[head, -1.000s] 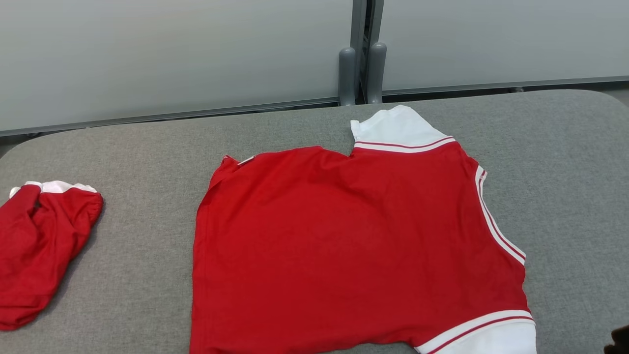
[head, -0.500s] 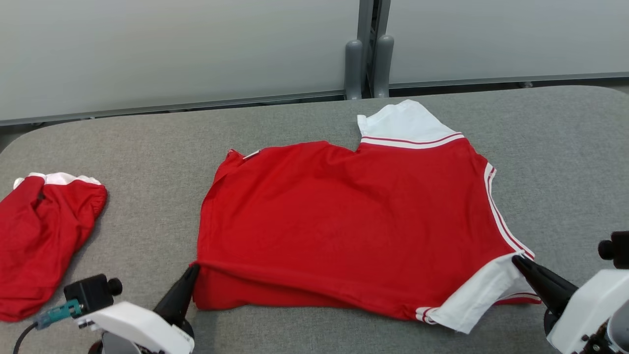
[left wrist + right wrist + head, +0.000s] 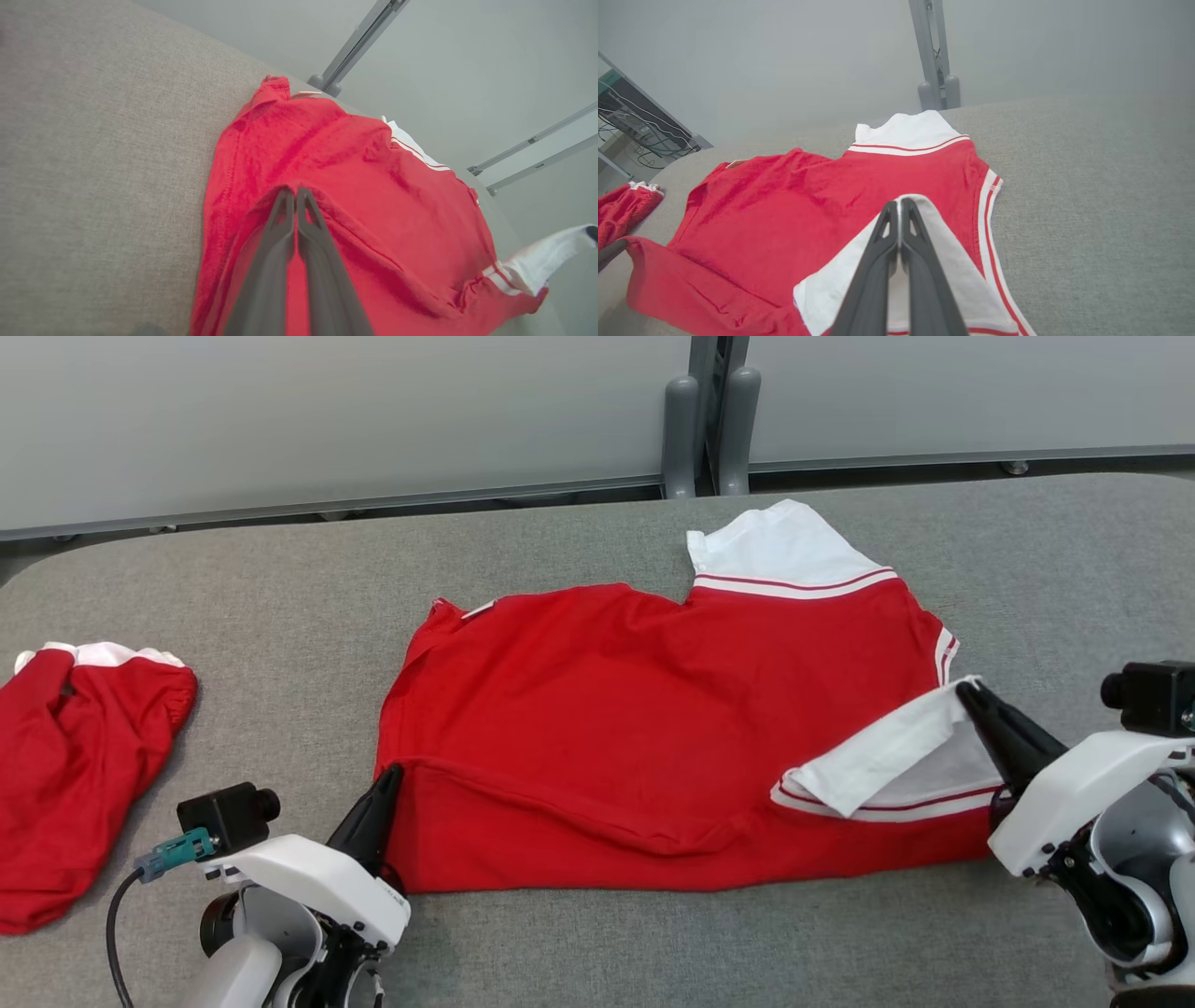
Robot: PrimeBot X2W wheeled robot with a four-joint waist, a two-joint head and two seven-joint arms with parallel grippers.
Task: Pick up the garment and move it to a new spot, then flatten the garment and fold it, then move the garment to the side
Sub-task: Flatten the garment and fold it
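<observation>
One red shirt (image 3: pixel 635 709) lies spread across the middle of the bench (image 3: pixel 280 616), its near edge turned up and over onto itself. A small pale tag (image 3: pixel 478 609) shows at the shirt's far left corner. Any writing on it is too small to read, and no other lettering can be made out on the cloth. The far sleeve (image 3: pixel 775 546), white with red stripes at its seam, lies flat toward the bench's far edge.

The left gripper (image 3: pixel 394 773) has its fingers pressed together on the hem (image 3: pixel 523 782) at the near left corner. It holds that edge raised, so the fold hides the cloth beneath it. The right gripper (image 3: pixel 967 689) is likewise clamped tight, on the tip of the near sleeve (image 3: pixel 887 751), lifted above the shirt's right side. The white cloth hangs as a loose flap, and more white cloth can be seen under it.

A second red piece of clothing (image 3: pixel 75 775) with a white band sits bunched at the bench's left edge, well apart from the shirt and partly cut off in the head view. Grey wall panels (image 3: pixel 327 420) and a grey post (image 3: pixel 681 439) stand behind the far edge.
</observation>
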